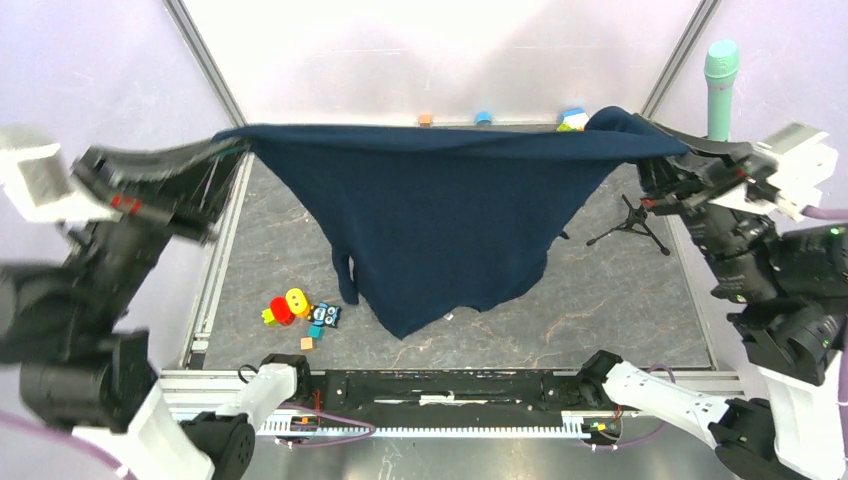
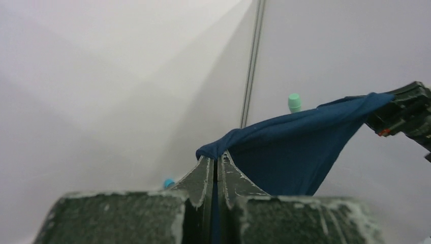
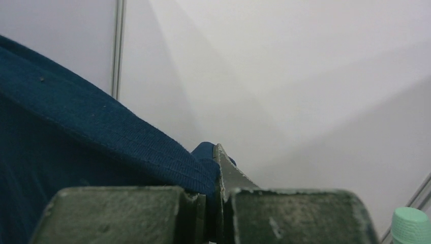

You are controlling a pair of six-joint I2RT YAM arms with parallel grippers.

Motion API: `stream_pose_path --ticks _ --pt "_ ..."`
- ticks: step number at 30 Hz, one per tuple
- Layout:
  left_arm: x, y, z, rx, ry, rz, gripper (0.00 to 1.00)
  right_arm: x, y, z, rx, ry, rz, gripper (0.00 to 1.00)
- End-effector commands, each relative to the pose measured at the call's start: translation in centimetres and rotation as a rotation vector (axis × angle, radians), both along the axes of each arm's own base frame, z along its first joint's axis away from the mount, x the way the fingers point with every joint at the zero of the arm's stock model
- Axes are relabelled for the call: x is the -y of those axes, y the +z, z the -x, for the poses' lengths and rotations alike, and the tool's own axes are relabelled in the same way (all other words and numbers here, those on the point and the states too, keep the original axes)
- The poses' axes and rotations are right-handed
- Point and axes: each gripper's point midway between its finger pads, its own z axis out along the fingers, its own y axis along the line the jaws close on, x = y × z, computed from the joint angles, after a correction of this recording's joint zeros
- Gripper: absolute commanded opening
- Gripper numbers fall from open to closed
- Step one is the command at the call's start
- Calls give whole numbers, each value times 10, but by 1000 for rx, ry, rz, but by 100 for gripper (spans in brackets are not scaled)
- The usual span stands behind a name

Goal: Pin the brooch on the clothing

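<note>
The clothing, a large dark navy shirt (image 1: pixel 440 210), hangs stretched in the air between my two grippers, and its lower part droops to the table. My left gripper (image 1: pixel 232 143) is shut on its left corner, with fabric pinched between the fingertips in the left wrist view (image 2: pixel 217 158). My right gripper (image 1: pixel 668 145) is shut on its right corner, and in the right wrist view (image 3: pixel 216 152) the shirt's ribbed hem (image 3: pixel 76 147) runs into the jaws. Small colourful pieces (image 1: pixel 325 316) lie on the table at the front left. I cannot tell which of them is the brooch.
A red and yellow toy (image 1: pixel 284 308) and an orange cube (image 1: pixel 307 343) lie by the front left. A small black tripod (image 1: pixel 630 220) stands at the right. A teal microphone (image 1: pixel 721 85) stands at the back right. Small blocks (image 1: pixel 483 118) line the back edge.
</note>
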Motion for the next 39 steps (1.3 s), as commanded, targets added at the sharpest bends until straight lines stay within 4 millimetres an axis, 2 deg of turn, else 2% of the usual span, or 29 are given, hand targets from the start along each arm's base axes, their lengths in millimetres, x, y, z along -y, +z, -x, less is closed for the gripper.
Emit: stream_pose_path --ticks 1,5,8,13,17,21,23,24,25,26,27,28,29,30,31,32,33,34,36,38,39 --pt "-22 26 47 182 149 -5 2 60 53 57 153 -21 -203 0" --pt "-26 27 60 206 171 -4 2 75 59 67 178 -40 -238 0" --pt "-31 25 50 171 197 26 2 77 55 55 165 -101 -234 0" --pt "-38 5 3 28 234 62 2 62 31 -5 78 -291 -166 0" --pt "-53 -29 -66 -119 329 72 2 39 -4 -69 24 -474 -93 0" --pt "-68 -86 -154 -310 429 30 2 15 -52 -131 32 -654 -33 0" --pt "-87 -123 -205 -414 520 -2 2 -8 -78 -184 0 -656 13 0" --pt "-104 -147 -234 -488 547 14 2 -20 -87 -209 -9 -612 4 0" --pt "-116 -168 -257 -546 562 29 2 -30 -105 -241 -39 -590 19 0" --pt "-132 -196 -285 -605 604 34 2 -41 -115 -266 -51 -553 14 0" --pt "-146 -220 -309 -651 643 38 2 -55 -138 -298 -82 -533 33 0" --pt "-156 -248 -335 -704 656 32 3 -67 -143 -319 -78 -506 30 0" --pt "-162 -269 -358 -733 660 12 11 -87 -173 -353 -114 -474 67 4" --pt "-166 -297 -381 -782 649 -6 31 -103 -183 -378 -126 -448 83 14" --pt "-167 -328 -403 -848 629 -18 52 -120 -205 -407 -165 -427 108 36" --pt "-166 -345 -418 -887 602 -30 74 -137 -238 -435 -221 -404 140 58" --pt "-165 -373 -429 -953 579 -40 83 -151 -246 -452 -238 -377 151 83" --pt "-163 -389 -436 -992 563 -43 86 -163 -277 -469 -282 -356 182 97" --pt "-157 -420 -442 -1062 519 -41 91 -173 -318 -480 -351 -329 221 98" --pt "-151 -435 -439 -1086 489 -46 94 -167 -355 -470 -420 -327 250 98" --pt "-148 -441 -436 -1097 477 -48 94 -160 -366 -459 -438 -323 252 98"
